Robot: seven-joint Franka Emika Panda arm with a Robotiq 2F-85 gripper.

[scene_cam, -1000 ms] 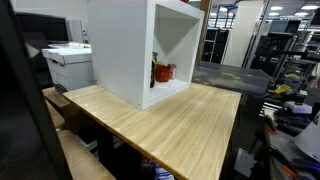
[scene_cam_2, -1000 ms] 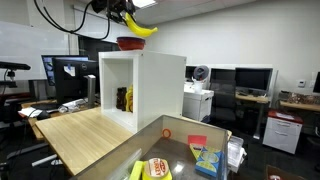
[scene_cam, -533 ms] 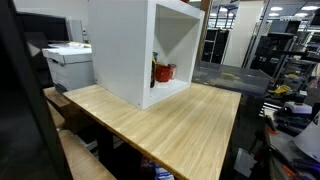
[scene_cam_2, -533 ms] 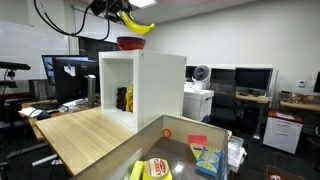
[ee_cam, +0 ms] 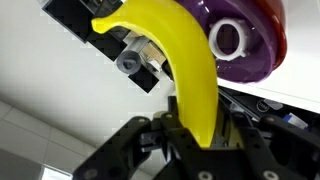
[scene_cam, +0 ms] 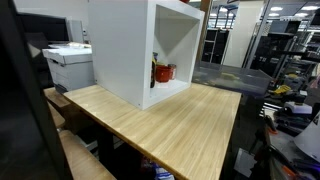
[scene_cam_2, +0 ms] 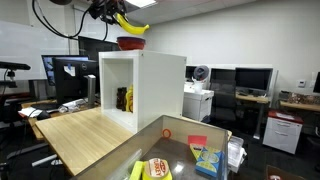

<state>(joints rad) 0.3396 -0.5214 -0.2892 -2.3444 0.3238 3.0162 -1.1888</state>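
My gripper (ee_cam: 195, 135) is shut on a yellow banana (ee_cam: 180, 60). In an exterior view the gripper (scene_cam_2: 112, 12) holds the banana (scene_cam_2: 130, 24) in the air above a red bowl (scene_cam_2: 131, 43). The bowl stands on top of a white open cabinet (scene_cam_2: 160, 90). In the wrist view the bowl (ee_cam: 245, 40) shows dark red with a purple inside, beyond the banana. The gripper is out of frame in the other exterior view, where the cabinet (scene_cam: 120, 50) stands on a wooden table (scene_cam: 170, 125).
A red cup (scene_cam: 163, 72) and other small items stand inside the cabinet. White storage boxes are behind the table. A second surface in front holds snack packets (scene_cam_2: 155, 168) and boxes (scene_cam_2: 205, 158). Monitors (scene_cam_2: 250, 80) and office desks lie further off.
The gripper with the banana has moved left and slightly up, to over the bowl.
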